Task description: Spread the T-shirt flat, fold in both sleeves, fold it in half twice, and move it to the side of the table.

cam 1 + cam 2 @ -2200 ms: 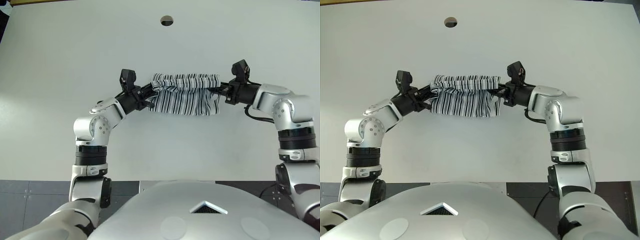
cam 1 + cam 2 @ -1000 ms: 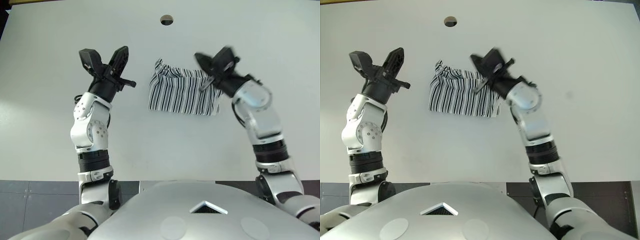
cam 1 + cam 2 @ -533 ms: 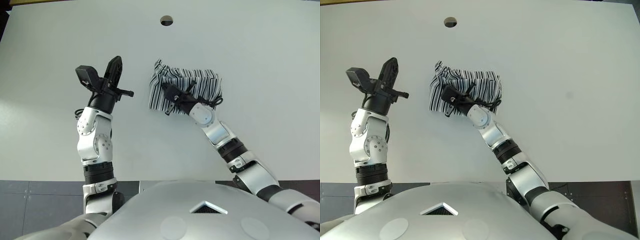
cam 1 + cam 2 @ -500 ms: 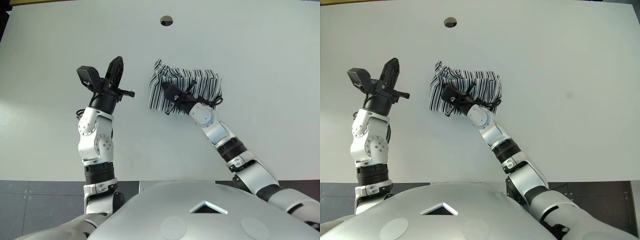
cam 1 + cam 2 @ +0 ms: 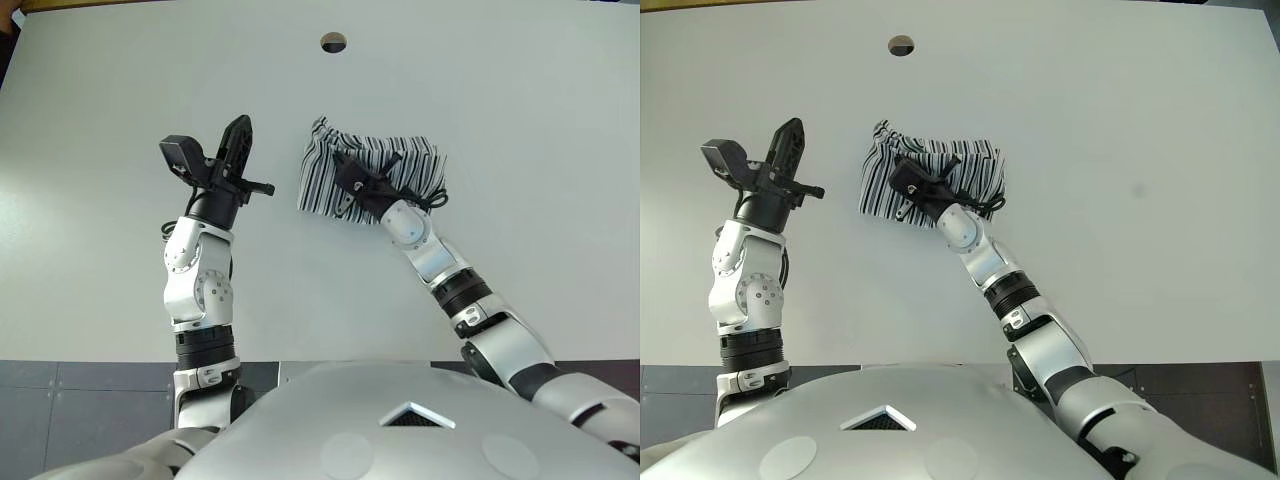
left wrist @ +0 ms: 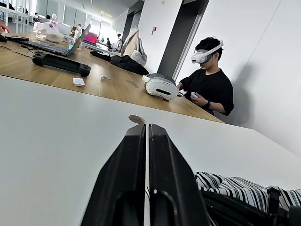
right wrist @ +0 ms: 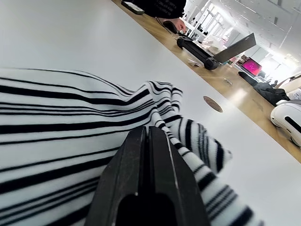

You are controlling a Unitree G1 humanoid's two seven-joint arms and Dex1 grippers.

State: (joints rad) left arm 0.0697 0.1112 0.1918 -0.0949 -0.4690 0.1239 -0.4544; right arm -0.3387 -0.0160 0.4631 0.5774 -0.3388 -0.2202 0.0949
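Note:
The black-and-white striped T-shirt [image 5: 405,165] lies as a folded bundle on the white table [image 5: 520,120], a little beyond the centre. My right gripper [image 5: 346,166] rests on the bundle's left part, its fingers shut side by side over the striped cloth [image 7: 56,141], with nothing visibly pinched between them. My left gripper [image 5: 242,126] is held up above the table to the left of the shirt, apart from it, shut and empty. From the left wrist, the shirt [image 6: 235,188] shows to the right of the closed fingers [image 6: 136,155].
A round cable hole [image 5: 333,41] sits in the table beyond the shirt. Bare tabletop stretches wide to the left, right and front of the bundle. Behind the far edge stand wooden desks [image 6: 56,70] with a person seated.
Both grippers have let go of the shirt's ends. The left arm swung up and to the left. The right arm crossed over and set its gripper on the bundle's left part.

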